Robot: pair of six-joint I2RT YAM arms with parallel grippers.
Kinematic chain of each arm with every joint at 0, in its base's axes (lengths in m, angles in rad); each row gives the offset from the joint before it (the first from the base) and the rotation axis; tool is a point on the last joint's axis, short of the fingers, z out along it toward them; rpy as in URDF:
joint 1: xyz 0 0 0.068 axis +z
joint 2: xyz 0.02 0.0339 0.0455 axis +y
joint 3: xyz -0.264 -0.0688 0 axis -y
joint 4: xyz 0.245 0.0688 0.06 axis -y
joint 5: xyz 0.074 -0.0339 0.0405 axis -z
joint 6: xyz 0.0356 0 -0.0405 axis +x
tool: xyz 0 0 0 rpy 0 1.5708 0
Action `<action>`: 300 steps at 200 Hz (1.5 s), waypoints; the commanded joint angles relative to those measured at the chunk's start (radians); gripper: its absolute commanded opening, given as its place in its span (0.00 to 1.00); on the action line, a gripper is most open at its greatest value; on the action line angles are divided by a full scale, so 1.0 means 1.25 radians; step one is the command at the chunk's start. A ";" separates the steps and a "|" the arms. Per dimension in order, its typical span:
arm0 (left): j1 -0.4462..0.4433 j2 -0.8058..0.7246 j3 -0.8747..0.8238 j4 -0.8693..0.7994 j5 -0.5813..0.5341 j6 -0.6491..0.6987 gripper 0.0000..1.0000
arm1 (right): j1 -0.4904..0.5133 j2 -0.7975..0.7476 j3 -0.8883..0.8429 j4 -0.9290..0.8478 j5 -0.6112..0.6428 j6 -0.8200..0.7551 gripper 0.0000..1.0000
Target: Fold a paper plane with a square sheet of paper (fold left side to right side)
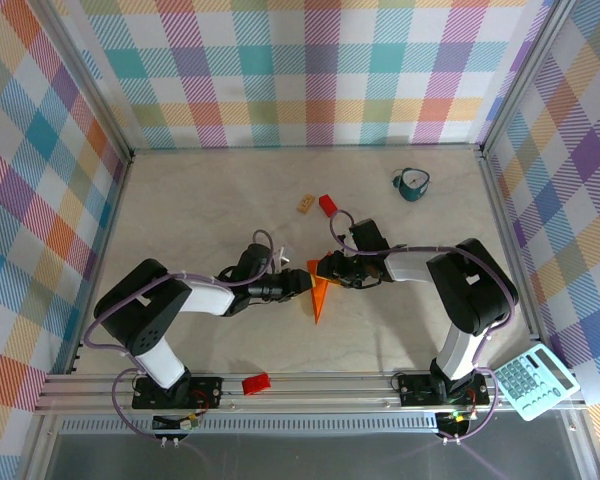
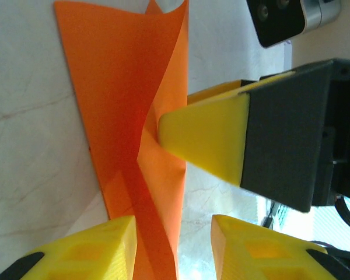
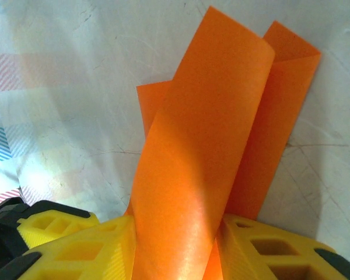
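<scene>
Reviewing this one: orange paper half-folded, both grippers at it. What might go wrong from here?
1. On the orange sheet, a flap stands curled, not flat; with the left gripper open around it, the flap may spring back.
2. The right gripper bears on the crease; a push there might drag or crumple the thin sheet.

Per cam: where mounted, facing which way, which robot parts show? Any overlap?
Top external: above and behind the robot, looking down at the table; left arm and right arm whole, left gripper and right gripper at the orange paper.
Left wrist: on the left wrist, looking along its fingers at the paper; right gripper at right.
Right wrist: on the right wrist, looking along its fingers, paper between them.
Shared: the paper in all three.
</scene>
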 commanded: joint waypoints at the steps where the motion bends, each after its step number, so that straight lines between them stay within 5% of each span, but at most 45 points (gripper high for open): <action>1: 0.008 0.029 0.031 -0.018 0.009 0.021 0.38 | 0.006 0.031 0.001 -0.051 0.037 -0.017 0.41; 54: 0.008 0.070 0.066 -0.010 0.011 0.016 0.36 | 0.006 0.029 0.000 -0.052 0.036 -0.018 0.41; 147: 0.007 0.096 0.101 -0.100 -0.037 0.054 0.12 | 0.006 0.029 0.003 -0.068 0.045 -0.026 0.41; 300: 0.006 0.092 0.082 -0.087 -0.031 0.069 0.04 | 0.011 0.037 0.017 -0.093 0.057 -0.038 0.41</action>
